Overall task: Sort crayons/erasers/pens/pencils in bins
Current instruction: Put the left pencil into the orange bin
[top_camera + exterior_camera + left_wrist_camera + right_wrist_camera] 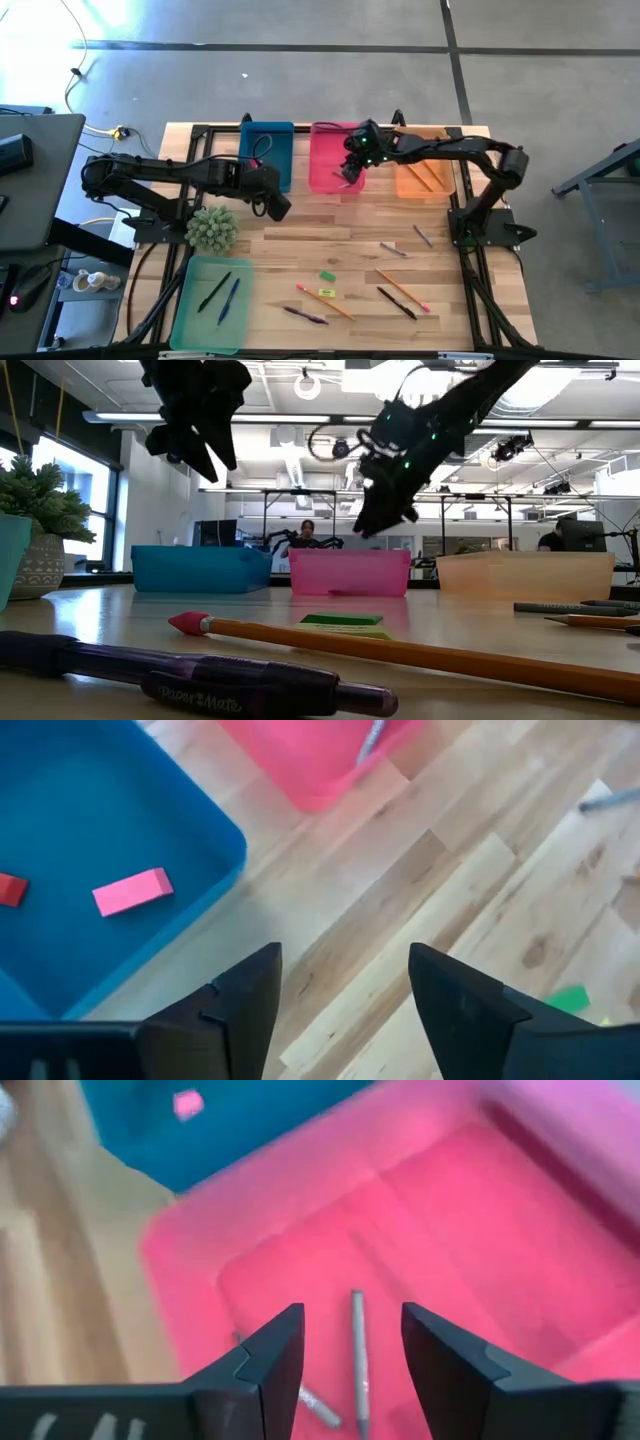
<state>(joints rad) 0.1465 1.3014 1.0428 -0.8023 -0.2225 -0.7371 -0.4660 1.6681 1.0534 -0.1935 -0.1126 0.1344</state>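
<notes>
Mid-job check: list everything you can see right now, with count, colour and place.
Blue bin: one, back row; holds a pink eraser and a red eraser.
Pink bin: one, back middle; two grey crayons inside.
Orange bin: one, back right; orange pencils inside.
Mint bin: one, front left; two dark pens inside.
Plant: one, green, beside the mint bin.
Loose on the table: green eraser, yellow eraser, two pencils, two pens, two grey crayons.
Person: one, behind the table.
Left gripper: open, near the blue bin.
Right gripper: open, over the pink bin.
</notes>
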